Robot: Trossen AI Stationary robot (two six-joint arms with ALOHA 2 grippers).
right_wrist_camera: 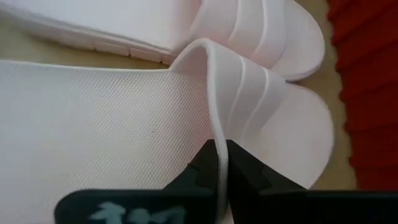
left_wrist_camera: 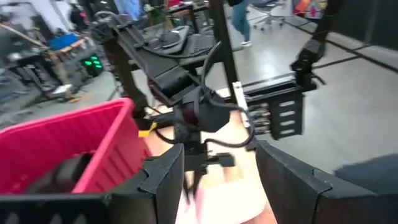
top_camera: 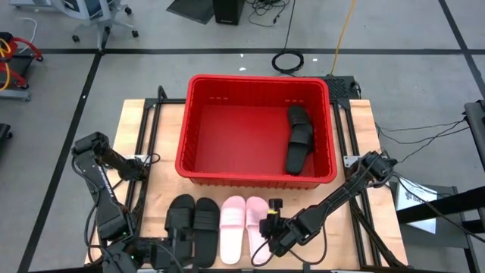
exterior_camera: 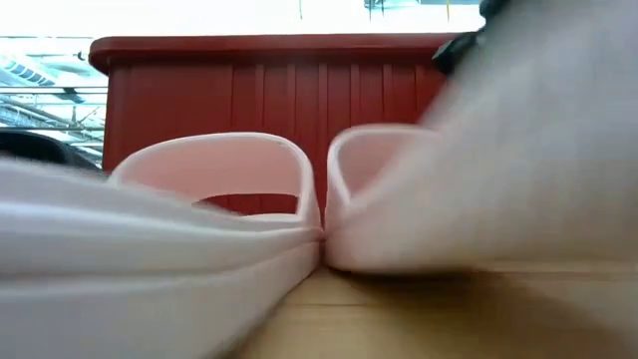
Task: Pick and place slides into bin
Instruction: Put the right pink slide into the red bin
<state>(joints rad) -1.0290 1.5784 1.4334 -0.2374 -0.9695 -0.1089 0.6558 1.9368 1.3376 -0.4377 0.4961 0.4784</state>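
Two light pink slides (top_camera: 245, 227) lie side by side at the table's near edge, toes toward the red bin (top_camera: 258, 176). Two black slides (top_camera: 192, 227) lie to their left. Two more black slides (top_camera: 298, 138) lie inside the bin at its right. My right gripper (top_camera: 269, 226) is shut on the right pink slide (right_wrist_camera: 124, 112). My left gripper (top_camera: 161, 255) is part open in the air, high above the black slides (top_camera: 179, 224). Its fingers (left_wrist_camera: 163, 180) stand about half open. My right gripper pinches the heel-side edge of the right pink slide's strap (right_wrist_camera: 215, 127) between its two fingers (right_wrist_camera: 200, 169), one toward the footbed under the strap and one on the strap's ribbed top. It comes from above and from the table's right. My left gripper does not touch the black slides.
The bin's near wall (exterior_camera: 299, 95) rises just behind the pink slides' toes. Black frame rails (top_camera: 144, 136) run along both sides of the table. Bare wood (top_camera: 379, 227) shows to the right of the pink slides. People move in the room beyond in the left wrist view.
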